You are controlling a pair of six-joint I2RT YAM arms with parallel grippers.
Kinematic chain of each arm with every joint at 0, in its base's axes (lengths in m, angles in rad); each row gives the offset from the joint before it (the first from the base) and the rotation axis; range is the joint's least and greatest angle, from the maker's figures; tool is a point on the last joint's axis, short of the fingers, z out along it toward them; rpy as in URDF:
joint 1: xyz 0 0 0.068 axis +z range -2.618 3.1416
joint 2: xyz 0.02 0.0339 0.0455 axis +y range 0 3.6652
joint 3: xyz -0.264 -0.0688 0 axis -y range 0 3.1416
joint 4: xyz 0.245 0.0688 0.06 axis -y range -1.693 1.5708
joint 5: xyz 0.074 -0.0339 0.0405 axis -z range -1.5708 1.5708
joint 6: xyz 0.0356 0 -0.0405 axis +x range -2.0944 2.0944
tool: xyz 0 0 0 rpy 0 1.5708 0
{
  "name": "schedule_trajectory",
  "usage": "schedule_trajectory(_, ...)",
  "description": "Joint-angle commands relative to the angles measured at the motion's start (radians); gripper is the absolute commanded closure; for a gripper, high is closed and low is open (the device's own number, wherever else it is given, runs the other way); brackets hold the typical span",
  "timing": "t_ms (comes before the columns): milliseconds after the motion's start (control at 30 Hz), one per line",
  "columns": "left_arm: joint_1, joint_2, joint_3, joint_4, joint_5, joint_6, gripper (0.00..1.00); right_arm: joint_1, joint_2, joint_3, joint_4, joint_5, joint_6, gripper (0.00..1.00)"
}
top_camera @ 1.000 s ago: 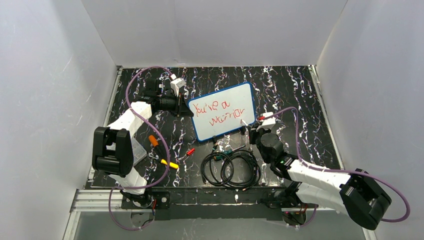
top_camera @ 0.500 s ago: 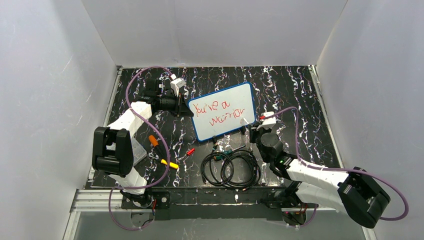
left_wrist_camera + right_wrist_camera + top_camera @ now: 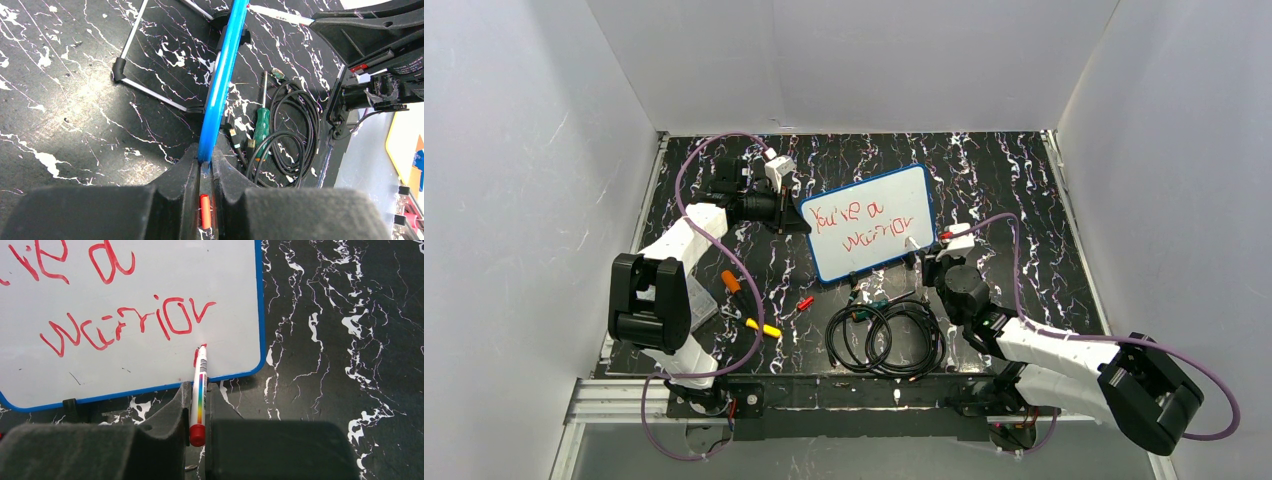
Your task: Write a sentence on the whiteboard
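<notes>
The whiteboard (image 3: 871,221), white with a blue frame, stands tilted on the black marbled table. The sentence (image 3: 861,226) in red reads "You're a warrior" in two lines; it also shows in the right wrist view (image 3: 127,324). My left gripper (image 3: 790,213) is shut on the whiteboard's left edge, seen edge-on in the left wrist view (image 3: 222,75). My right gripper (image 3: 924,254) is shut on a white marker (image 3: 199,390) with a red end and rainbow stripe. Its red tip (image 3: 201,346) sits at the board just below the last "r".
Coiled black cables (image 3: 886,338) lie in front of the board, with a green-handled screwdriver (image 3: 262,125) beside them. An orange-handled tool (image 3: 731,281), a yellow-handled one (image 3: 764,328) and a red cap (image 3: 805,303) lie front left. A wire stand (image 3: 150,90) props the board from behind.
The right arm has shifted very slightly; the marker tip stays near the end of "warrior". The left arm and the board have not moved.
</notes>
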Motion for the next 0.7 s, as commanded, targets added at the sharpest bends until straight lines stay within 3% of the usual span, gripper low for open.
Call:
schedule_trajectory(0, -0.007, -0.031, 0.018, -0.009, 0.010, 0.010, 1.00, 0.003, -0.009, 0.036, 0.012, -0.031, 0.021, 0.99)
schedule_trajectory(667, -0.007, -0.030, 0.017, -0.009, 0.009, 0.011, 1.00, 0.003, 0.027, 0.038, 0.077, 0.084, -0.027, 0.99)
